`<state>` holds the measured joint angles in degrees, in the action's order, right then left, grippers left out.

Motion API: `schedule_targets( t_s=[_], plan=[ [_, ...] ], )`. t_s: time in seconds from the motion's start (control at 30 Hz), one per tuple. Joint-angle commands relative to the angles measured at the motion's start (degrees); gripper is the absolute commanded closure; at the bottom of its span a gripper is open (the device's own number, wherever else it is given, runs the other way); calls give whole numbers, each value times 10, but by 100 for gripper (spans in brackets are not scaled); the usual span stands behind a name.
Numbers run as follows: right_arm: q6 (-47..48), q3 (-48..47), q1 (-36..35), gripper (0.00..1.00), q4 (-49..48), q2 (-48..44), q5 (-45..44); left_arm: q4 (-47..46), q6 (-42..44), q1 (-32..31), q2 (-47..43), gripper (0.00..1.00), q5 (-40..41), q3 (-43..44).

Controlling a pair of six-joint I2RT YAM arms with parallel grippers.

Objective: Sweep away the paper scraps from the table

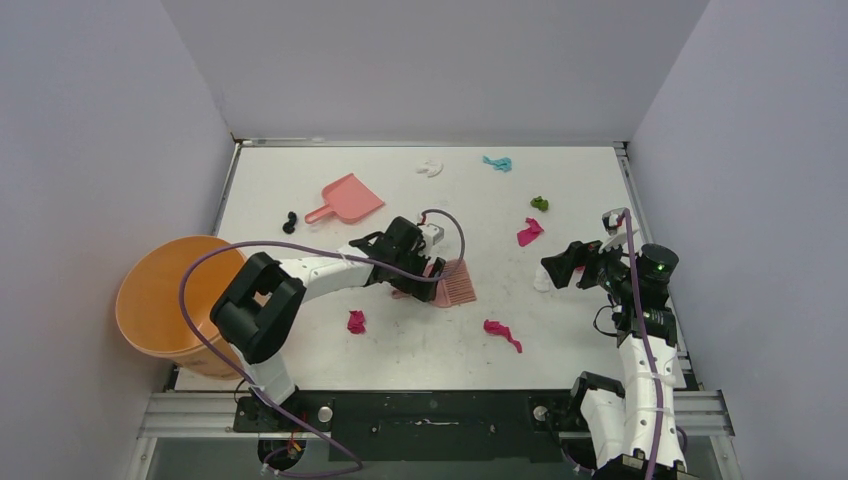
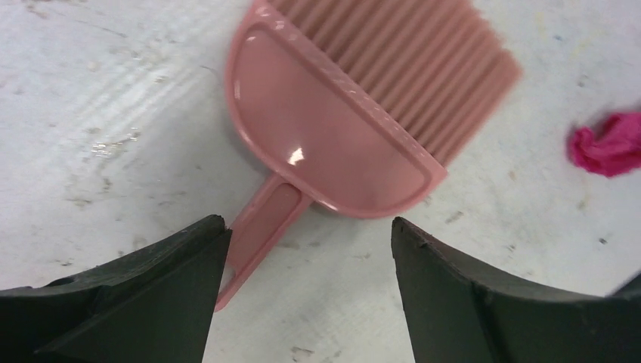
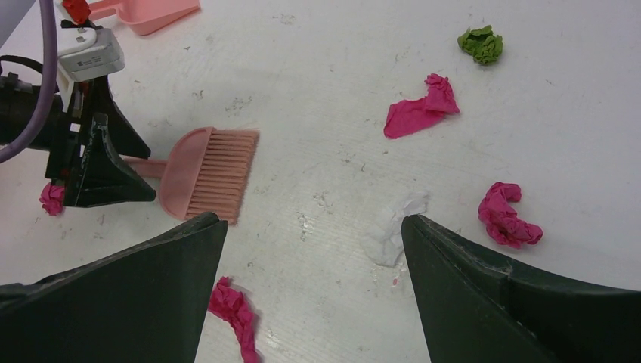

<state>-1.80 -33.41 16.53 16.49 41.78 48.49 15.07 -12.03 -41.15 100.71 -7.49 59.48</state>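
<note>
Not much looks done: paper scraps (image 1: 503, 334) lie all over the white surface (image 1: 300, 180), none in the dustpan (image 1: 347, 199). The left gripper (image 2: 308, 223) has jaws wide by the brush (image 2: 340, 128) handle, maybe just touching it. The right gripper (image 3: 311, 219) has jaws wide, holding nothing. Grey walls (image 1: 100, 120) stand on three sides.

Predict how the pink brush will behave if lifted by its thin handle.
The brush looks like thin moulded plastic, so probably light and stiff. Its glossy, narrow handle may twist in the left gripper. Flat, so unlikely to roll.
</note>
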Motion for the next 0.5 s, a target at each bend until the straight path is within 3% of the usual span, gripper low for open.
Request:
schedule_targets(
  t_s=[0.0, 0.27, 0.37, 0.47],
  plan=[
    [12, -12, 3, 10, -24, -6, 0, 11, -22, -17, -55, 24, -74, -3],
    [14, -25, 3, 10, -4, 0, -10, -68, -115, -88, -85, 24, -147, -41],
    [30, -32, 2, 10, 11, -1, -9, -84, -119, -117, -106, 24, -101, -30],
    [32, -31, 2, 10, 17, -3, -8, -40, -117, -115, -121, 23, 29, -4]
  ],
)
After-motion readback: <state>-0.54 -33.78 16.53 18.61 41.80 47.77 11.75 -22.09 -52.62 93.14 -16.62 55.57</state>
